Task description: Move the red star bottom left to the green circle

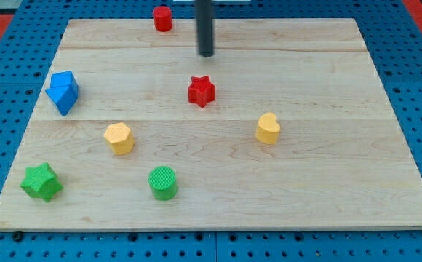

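The red star (201, 91) lies near the middle of the wooden board (327, 182). The green circle (163, 182) stands toward the view's bottom, left of centre, well below and a little left of the star. My tip (206, 54) is the lower end of the dark rod that comes down from the view's top. It sits just above the red star in the view, a short gap apart from it, not touching.
A red cylinder (162, 18) stands at the top edge. A blue block (63, 91) lies at the left, a yellow hexagon (118, 137) below it, a green star (41, 182) at the bottom left, a yellow heart (268, 128) at the right.
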### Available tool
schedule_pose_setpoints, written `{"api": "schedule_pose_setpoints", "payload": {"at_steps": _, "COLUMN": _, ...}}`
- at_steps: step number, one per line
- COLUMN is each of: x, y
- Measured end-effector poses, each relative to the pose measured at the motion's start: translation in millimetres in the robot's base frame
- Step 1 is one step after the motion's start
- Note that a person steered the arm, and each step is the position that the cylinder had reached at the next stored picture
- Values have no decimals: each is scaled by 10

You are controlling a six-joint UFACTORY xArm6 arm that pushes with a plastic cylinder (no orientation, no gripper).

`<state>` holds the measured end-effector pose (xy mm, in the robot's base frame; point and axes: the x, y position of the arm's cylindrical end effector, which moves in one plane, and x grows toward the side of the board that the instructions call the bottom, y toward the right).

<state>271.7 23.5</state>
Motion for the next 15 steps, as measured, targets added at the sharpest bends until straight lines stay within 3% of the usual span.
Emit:
{"api": "schedule_pose_setpoints", "payload": {"at_steps": 1, "x": -776, "y": -376}}
{"api": "schedule_pose_setpoints", "payload": {"at_steps": 4, "x": -754, "y": -1214}}
{"api": "schedule_pose_setpoints", "payload": {"at_steps": 5, "x": -321, "y": -1199}}
{"api": "schedule_pose_setpoints", "payload": {"at_steps": 6, "x": 229, "y": -527}}
{"api": "schedule_pose_setpoints", "payload": {"at_steps": 10, "x": 2672, "y": 136}}
{"api": "schedule_pose_setpoints", "payload": {"at_steps": 12, "x": 2133, "y": 128}}
{"api": "schedule_pose_setpoints", "payload": {"at_steps": 13, "x": 2043, "y": -302}}
{"api": "schedule_pose_setpoints", "payload": {"at_steps": 15, "x": 2604, "y": -470}}
